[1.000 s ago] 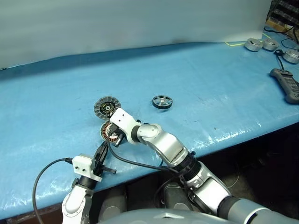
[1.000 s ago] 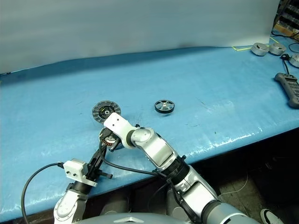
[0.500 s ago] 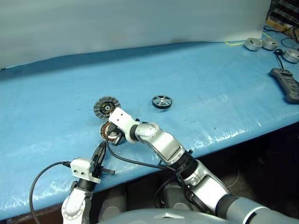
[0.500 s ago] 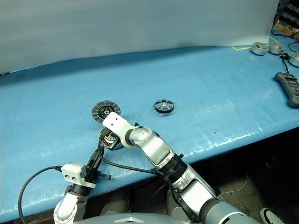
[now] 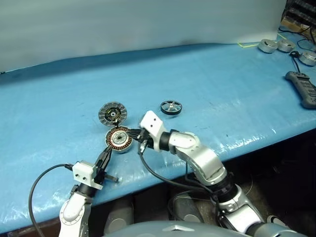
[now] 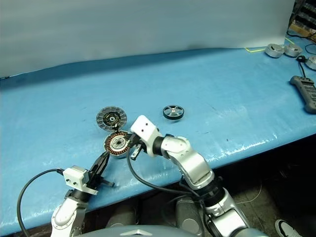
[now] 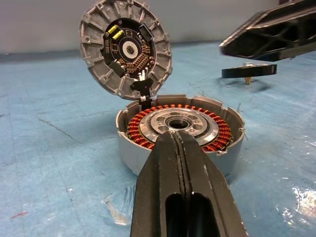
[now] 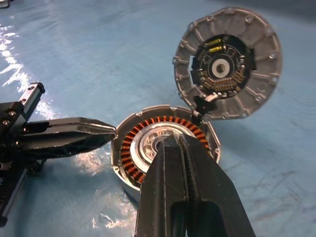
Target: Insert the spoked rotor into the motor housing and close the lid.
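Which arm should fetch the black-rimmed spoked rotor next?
Right, probably. The black-rimmed spoked rotor lies on the blue table, on the right gripper's side of the open silver copper-wound housing. The left gripper, shut, sits at the housing's opposite edge.

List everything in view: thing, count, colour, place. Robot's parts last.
table: one, blue cover, spans the scene.
housing: one, silver with copper windings, open, near front edge.
lid: one, grey with dark centre, swung open behind the housing.
rotor: one, black rim with silver spokes, right of the lid, apart.
pucks: three, silver, far right corner.
handset: one, dark grey, right edge.
left gripper: black, shut, at the housing's front.
right gripper: black, shut, right of the housing.
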{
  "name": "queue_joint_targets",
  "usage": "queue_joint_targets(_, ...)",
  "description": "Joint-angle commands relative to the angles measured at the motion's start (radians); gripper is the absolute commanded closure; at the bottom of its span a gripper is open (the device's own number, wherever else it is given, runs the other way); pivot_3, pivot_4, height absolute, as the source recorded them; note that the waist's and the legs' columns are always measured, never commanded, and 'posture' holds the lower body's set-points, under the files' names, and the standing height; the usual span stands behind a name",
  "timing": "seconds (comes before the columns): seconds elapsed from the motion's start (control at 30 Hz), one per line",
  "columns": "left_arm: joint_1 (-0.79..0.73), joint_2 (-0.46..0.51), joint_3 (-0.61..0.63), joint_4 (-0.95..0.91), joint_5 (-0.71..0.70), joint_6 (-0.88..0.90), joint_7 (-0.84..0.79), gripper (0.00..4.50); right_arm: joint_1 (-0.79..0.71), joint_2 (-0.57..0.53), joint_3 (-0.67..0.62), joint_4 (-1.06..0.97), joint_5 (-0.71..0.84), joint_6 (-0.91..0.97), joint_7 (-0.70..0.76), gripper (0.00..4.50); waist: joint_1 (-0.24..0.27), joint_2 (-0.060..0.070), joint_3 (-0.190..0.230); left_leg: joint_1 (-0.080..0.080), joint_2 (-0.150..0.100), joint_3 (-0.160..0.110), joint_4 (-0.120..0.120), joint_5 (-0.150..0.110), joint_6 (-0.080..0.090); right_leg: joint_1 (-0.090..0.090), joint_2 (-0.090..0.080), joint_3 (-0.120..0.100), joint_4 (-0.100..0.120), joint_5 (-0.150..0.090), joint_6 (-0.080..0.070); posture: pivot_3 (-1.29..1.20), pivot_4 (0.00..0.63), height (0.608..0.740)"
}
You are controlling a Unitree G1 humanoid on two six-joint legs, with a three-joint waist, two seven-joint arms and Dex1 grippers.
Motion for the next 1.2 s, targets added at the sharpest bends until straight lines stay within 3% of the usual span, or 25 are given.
queue_joint_targets(0.03, -0.013, 0.034, 0.020, -0.055, -0.048, 0.045, -0.027, 4.50, 0.042, -0.036, -0.103, -0.059, 0.031, -0.053, -0.010, 4.45, 0.002, 0.000, 0.000, 0.000, 0.000, 0.000, 0.000, 0.000, 0.000, 0.000, 0.000, 0.000, 0.000, 0.000, 0.000, 0.00, 0.150, 0.740)
queue_joint_targets(0.23, -0.055, 0.126, 0.047, -0.021, -0.117, 0.115, -0.132, 4.50, 0.034, -0.125, -0.245, 0.056, 0.018, -0.105, -0.044, 4.45, 0.006, 0.000, 0.000, 0.000, 0.000, 0.001, 0.001, 0.000, 0.000, 0.001, 0.000, 0.000, 0.000, 0.000, 0.000, 0.00, 0.150, 0.740)
queue_joint_targets(0.43, -0.085, 0.191, 0.059, 0.011, -0.136, 0.157, -0.232, 4.50, -0.066, -0.140, -0.297, 0.201, -0.071, -0.109, -0.171, 4.45, 0.002, 0.001, 0.001, 0.001, 0.000, 0.001, 0.000, 0.000, 0.000, 0.000, 0.001, 0.001, 0.000, 0.000, 0.000, 0.00, 0.150, 0.740)
queue_joint_targets(0.53, -0.085, 0.218, 0.047, 0.003, -0.155, 0.204, -0.288, 4.50, -0.112, -0.133, -0.298, 0.259, -0.093, -0.094, -0.202, 3.85, 0.002, 0.001, 0.001, 0.000, 0.000, 0.001, 0.000, 0.000, 0.000, 0.000, 0.001, 0.001, 0.000, 0.000, 0.000, 0.00, 0.150, 0.740)
queue_joint_targets(0.8, -0.079, 0.256, 0.061, -0.025, -0.151, 0.249, -0.326, 4.50, -0.223, -0.151, -0.260, 0.345, -0.118, -0.008, -0.170, 1.25, 0.004, 0.002, 0.002, 0.001, 0.000, 0.001, 0.000, 0.000, 0.000, 0.001, 0.001, 0.002, 0.000, 0.000, 0.000, 0.00, 0.150, 0.740)
queue_joint_targets(1.2, -0.064, 0.269, 0.110, -0.105, -0.151, 0.250, -0.314, 4.50, -0.369, -0.118, -0.259, 0.509, -0.098, 0.091, -0.128, 1.25, 0.000, 0.003, 0.002, 0.001, 0.000, 0.001, -0.001, 0.000, 0.000, 0.001, 0.001, 0.002, 0.001, 0.001, -0.001, 0.00, 0.150, 0.740)
